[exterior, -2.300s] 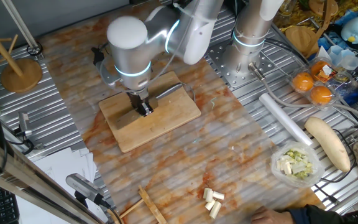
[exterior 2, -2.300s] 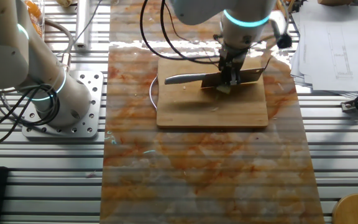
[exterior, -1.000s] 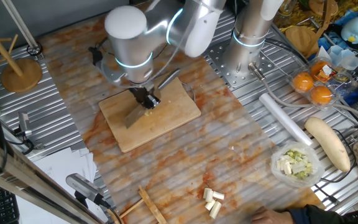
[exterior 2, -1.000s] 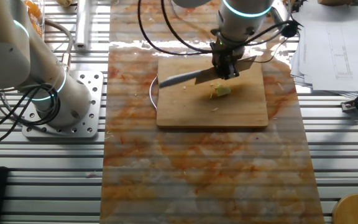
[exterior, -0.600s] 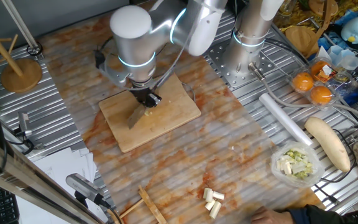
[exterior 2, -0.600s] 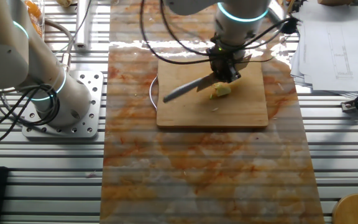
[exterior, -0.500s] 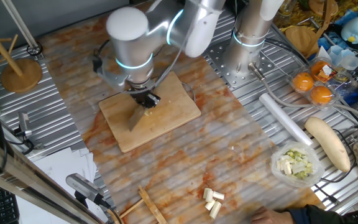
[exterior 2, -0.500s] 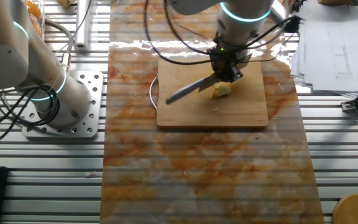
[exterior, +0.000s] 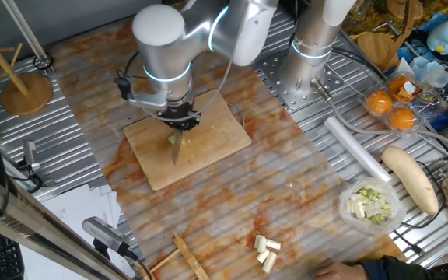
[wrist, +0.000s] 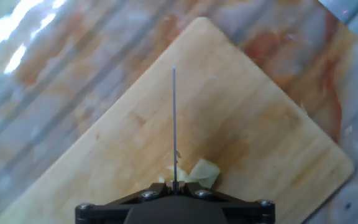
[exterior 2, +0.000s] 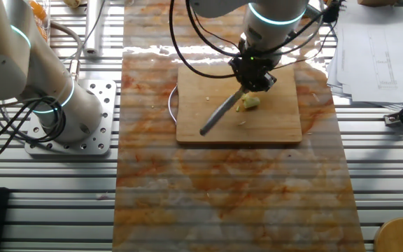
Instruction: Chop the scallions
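Observation:
My gripper [exterior: 181,121] is shut on a knife [exterior: 176,148] over the wooden cutting board [exterior: 225,134]. In the other fixed view the gripper [exterior 2: 252,79] holds the knife with its handle slanting down-left across the board [exterior 2: 278,126]. The scallion stub [exterior 2: 249,103], pale cream-green, lies on the board just beside the blade's heel, with a tiny sliver [exterior 2: 242,124] nearby. In the hand view the knife [wrist: 174,118] shows edge-on as a thin line, and the scallion [wrist: 202,172] sits right of it, close to the gripper [wrist: 174,185].
A second arm's base [exterior: 313,47] stands behind the board. At the right are a bowl of chopped pieces [exterior: 372,204], a long cream root vegetable [exterior: 409,179], a white roll [exterior: 356,148] and oranges [exterior: 391,109]. Cut white pieces [exterior: 267,250] lie near the front edge.
The gripper has turned with the knife, swinging the blade from lying across the board to pointing diagonally over it. The scallion stub has stayed where it was.

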You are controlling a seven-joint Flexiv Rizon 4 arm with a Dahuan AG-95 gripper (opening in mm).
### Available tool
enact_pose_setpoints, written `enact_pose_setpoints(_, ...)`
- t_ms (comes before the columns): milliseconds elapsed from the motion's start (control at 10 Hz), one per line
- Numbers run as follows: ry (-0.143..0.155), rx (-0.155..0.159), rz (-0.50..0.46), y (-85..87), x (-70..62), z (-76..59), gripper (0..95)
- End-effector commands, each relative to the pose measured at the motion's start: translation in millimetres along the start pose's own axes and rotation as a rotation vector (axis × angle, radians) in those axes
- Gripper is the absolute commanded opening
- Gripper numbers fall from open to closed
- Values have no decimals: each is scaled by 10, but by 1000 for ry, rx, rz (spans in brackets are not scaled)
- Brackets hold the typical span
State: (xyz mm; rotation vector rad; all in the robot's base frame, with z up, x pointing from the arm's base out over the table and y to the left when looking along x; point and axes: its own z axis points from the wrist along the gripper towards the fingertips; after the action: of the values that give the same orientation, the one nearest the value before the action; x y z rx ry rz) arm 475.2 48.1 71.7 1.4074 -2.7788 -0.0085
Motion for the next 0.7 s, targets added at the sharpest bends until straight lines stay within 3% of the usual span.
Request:
enact_pose_setpoints(100, -1, 43, -281, -2, 61, -24, 0)
enact_pose_setpoints(400, -3, 83, -390, -105, 68, 26, 0)
enact_pose_setpoints(700, -3, 84, -433, -191, 33, 76, 0)
